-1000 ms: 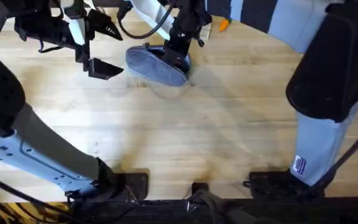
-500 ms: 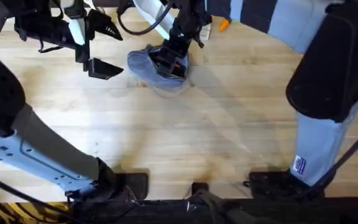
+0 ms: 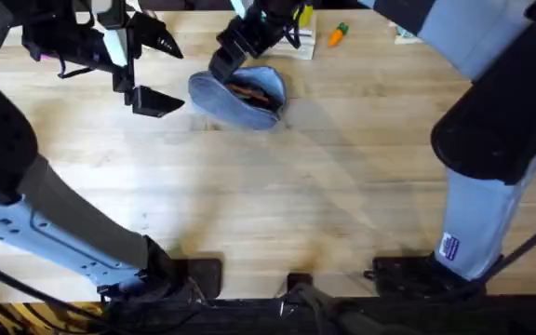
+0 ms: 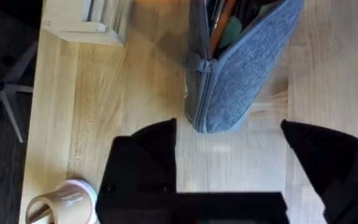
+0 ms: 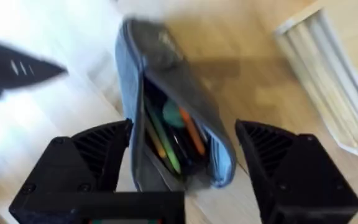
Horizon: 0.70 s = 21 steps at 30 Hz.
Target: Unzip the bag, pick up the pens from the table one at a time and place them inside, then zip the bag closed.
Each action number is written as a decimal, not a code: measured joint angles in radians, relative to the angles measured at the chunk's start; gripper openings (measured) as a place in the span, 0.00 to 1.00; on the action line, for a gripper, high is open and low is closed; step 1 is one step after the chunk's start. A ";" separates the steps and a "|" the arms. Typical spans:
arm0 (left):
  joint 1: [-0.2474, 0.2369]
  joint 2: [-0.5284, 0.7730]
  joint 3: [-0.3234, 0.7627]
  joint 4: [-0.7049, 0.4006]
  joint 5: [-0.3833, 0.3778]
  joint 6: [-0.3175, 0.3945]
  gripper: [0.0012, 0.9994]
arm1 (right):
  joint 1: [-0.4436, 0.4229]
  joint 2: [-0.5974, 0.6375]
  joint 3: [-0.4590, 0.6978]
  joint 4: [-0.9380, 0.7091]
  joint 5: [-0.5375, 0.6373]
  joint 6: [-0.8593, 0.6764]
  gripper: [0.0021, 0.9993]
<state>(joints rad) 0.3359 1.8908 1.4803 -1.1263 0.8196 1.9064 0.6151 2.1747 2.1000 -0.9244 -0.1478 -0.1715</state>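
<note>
Small orange carrot-shaped toy with green top [image 3: 338, 35], pale slatted wooden block [image 4: 87, 20], pinkish cup [image 4: 63, 201]

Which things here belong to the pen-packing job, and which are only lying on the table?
Belong to the job:
- the bag, unzipped
- the pens already inside it
- the right gripper, open above the bag

Only lying about:
- carrot-shaped toy
- pale wooden block
- pink cup

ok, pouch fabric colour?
Grey-blue woven fabric on the bag; left wrist view shows it best.
</note>
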 joint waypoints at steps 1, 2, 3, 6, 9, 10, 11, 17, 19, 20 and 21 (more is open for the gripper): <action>0.000 0.001 0.000 0.002 0.000 0.000 0.99 | 0.000 -0.005 0.005 0.025 0.000 0.045 0.99; 0.000 0.001 0.000 0.004 0.000 0.000 0.99 | 0.000 -0.011 0.009 0.052 0.000 0.097 0.99; 0.000 0.002 0.000 0.005 0.000 0.000 0.99 | 0.000 -0.015 0.011 0.074 -0.001 0.135 0.99; 0.000 0.003 0.000 0.008 0.000 0.000 0.99 | 0.000 -0.017 0.014 0.138 -0.003 0.242 0.99; 0.000 0.003 0.000 0.009 -0.001 -0.005 0.99 | 0.000 -0.012 0.014 0.170 -0.003 0.355 0.99; 0.000 0.003 0.000 0.011 -0.004 -0.011 0.99 | 0.000 -0.008 0.014 0.174 -0.003 0.400 0.99; 0.000 0.003 0.000 0.015 -0.006 -0.019 0.99 | 0.000 -0.004 0.014 0.175 -0.004 0.439 0.99; 0.000 0.003 0.000 0.032 -0.025 -0.052 0.99 | 0.006 0.056 0.014 0.189 -0.058 0.614 0.99; 0.000 0.003 0.000 0.035 -0.030 -0.056 0.99 | 0.010 0.088 0.014 0.198 -0.085 0.644 0.99; 0.000 0.003 0.000 0.035 -0.031 -0.057 0.99 | 0.013 0.103 0.014 0.199 -0.095 0.659 0.99; 0.000 0.003 0.000 0.035 -0.032 -0.058 0.99 | 0.016 0.119 0.014 0.199 -0.103 0.670 0.99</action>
<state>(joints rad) 0.3359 1.8935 1.4803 -1.0916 0.7879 1.8484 0.6309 2.2933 2.1139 -0.7253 -0.2511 0.4984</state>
